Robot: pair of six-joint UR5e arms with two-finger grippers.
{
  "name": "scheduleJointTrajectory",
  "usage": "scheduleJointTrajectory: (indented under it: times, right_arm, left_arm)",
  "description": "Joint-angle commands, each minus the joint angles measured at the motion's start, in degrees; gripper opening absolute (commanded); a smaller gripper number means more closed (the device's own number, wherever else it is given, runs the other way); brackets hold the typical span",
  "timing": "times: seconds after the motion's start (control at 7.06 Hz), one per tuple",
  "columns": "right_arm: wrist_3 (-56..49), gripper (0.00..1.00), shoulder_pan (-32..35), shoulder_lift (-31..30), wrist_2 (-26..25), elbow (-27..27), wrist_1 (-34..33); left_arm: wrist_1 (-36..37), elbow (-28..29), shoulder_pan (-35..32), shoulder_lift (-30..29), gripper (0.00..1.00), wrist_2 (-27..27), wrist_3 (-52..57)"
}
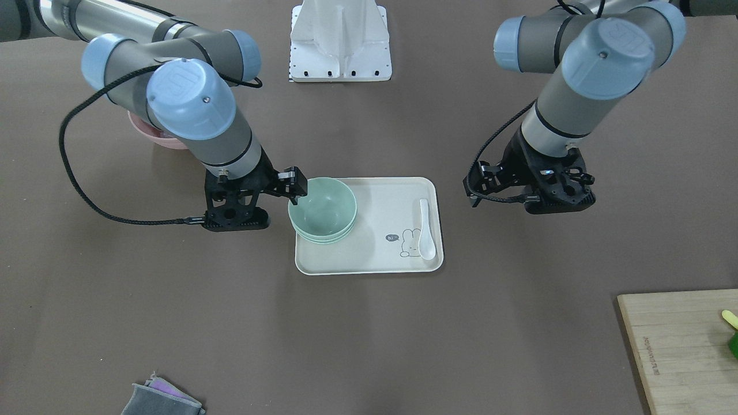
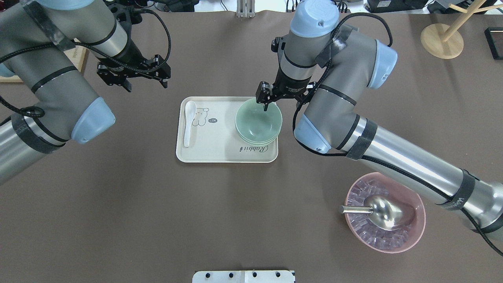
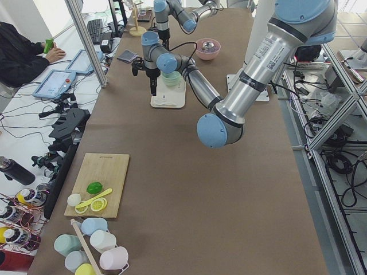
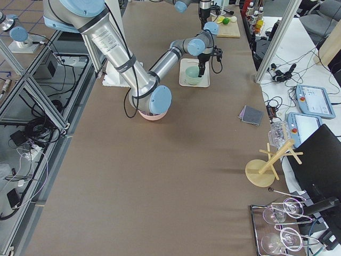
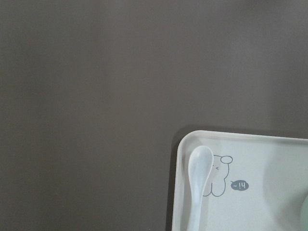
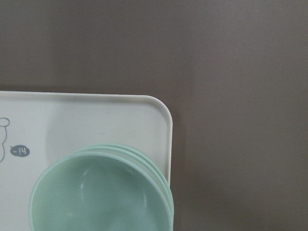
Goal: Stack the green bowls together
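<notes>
Right pincer (image 2: pixel 266 103) above green bowls (image 2: pixel 258 124), nested three-deep on tray (image 2: pixel 212 151): rim grip suits lowering top bowl. Clamped or released: cannot tell. Left pincer (image 2: pixel 135 76) moving clear of tray, state open.

Three green bowls (image 1: pixel 322 208), nested in one pile at the right end of the tray. One cream tray (image 1: pixel 369 253) in the middle of the desk (image 1: pixel 369 346). One white spoon (image 1: pixel 425 230) at the tray's left end. One pink bowl (image 2: pixel 418 230) near right, one metal scoop (image 2: pixel 387 212) inside. One wooden board (image 1: pixel 680 346) far left. One wooden rack (image 2: pixel 442 39) far right. One small pile of cloths (image 1: pixel 161 397), grey over purple. Two tools: left tool (image 2: pixel 146 82), right tool (image 2: pixel 264 103). Pastel cups (image 3: pixel 92 246) beyond the board, at least five, exact count unclear.
</notes>
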Motion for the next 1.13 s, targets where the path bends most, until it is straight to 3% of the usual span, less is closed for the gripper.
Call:
scheduleJointTrajectory:
  times: [0.0,0.28,0.57,0.71,0.99]
  right_arm:
    - [-10.77,1.00,7.17,-9.26,0.59,7.10,-4.66]
    - [-25.98,1.00,17.35,-17.88,4.53,6.87,-4.23]
    - [-46.09,1.00,29.65,-24.31,5.69,1.62,-4.67]
    - [-52.10,1.00,33.45,-27.56,5.95,-0.85,-4.23]
    - [-54.27,1.00,37.78,-33.53,5.43,-2.19,-3.62]
  left_arm:
    - [7.97,-0.79,-8.01,1.03,0.98,-0.03,17.32]
    - [7.11,-0.62,-16.11,7.79,0.98,-4.56,27.83]
    - [3.18,-0.61,-20.52,13.75,0.98,-8.37,28.57]
    - [-0.93,-0.61,-21.32,17.09,0.98,-8.38,27.62]
    - [-1.85,-0.88,-23.51,20.61,0.98,-8.37,27.69]
